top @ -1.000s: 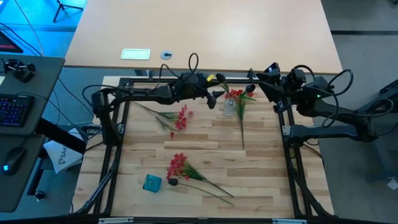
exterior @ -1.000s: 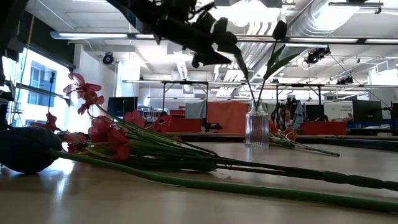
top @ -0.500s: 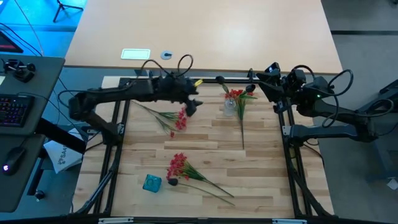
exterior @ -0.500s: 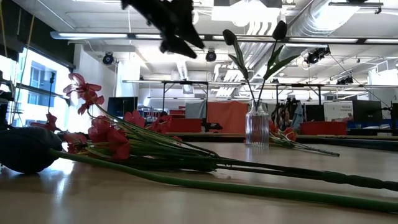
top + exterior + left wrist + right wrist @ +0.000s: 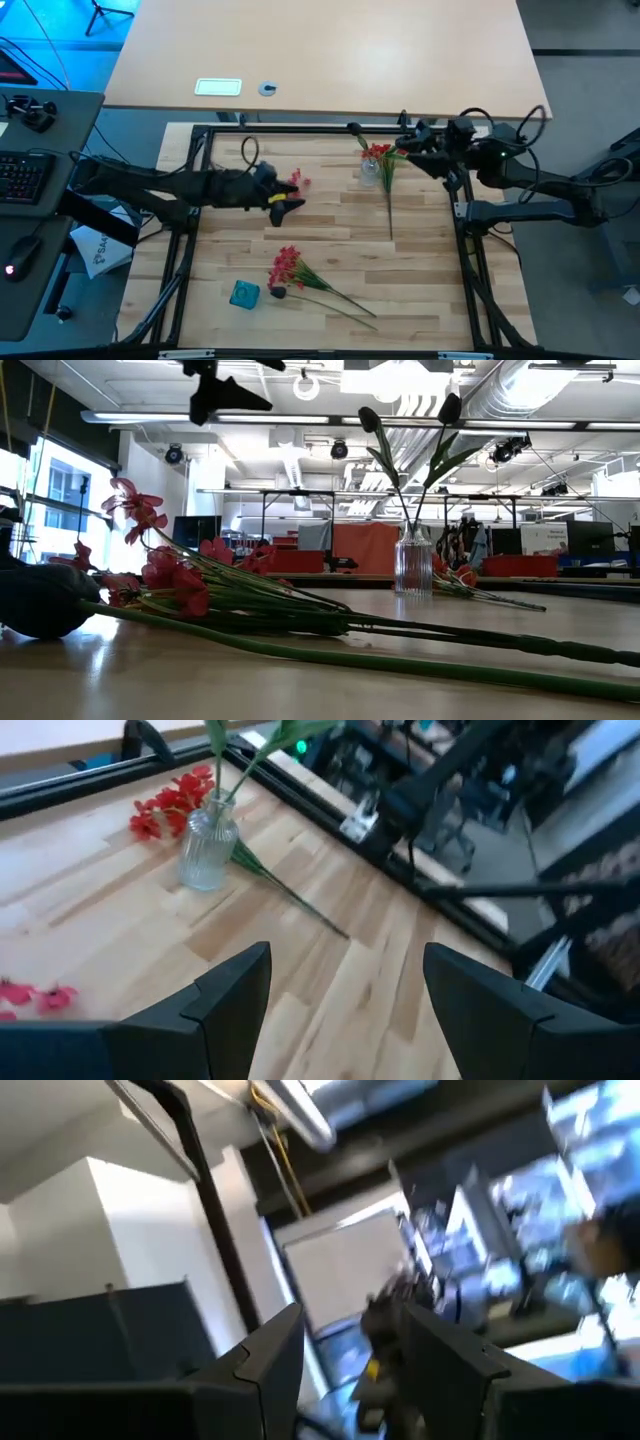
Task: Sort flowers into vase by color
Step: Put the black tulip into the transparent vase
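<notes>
A clear ribbed glass vase stands at the table's far right and holds two dark-bud stems. It also shows in the low view and the left wrist view. A red sprig lies beside the vase. Another red sprig lies at the far middle. A red bunch with a dark bud lies near the front. My left gripper is open and empty, above the table by the middle red sprig. My right gripper is open and empty, just right of the vase.
A teal object sits at the front left beside the red bunch. A black frame runs around the wooden table. Bare wood lies in the middle and at the front right.
My left gripper has drawn away from the vase toward the table's left and near edges, and now hangs by the middle red sprig. The dark-bud stem it was next to stands in the vase. My right gripper has moved only slightly, still just right of the vase.
</notes>
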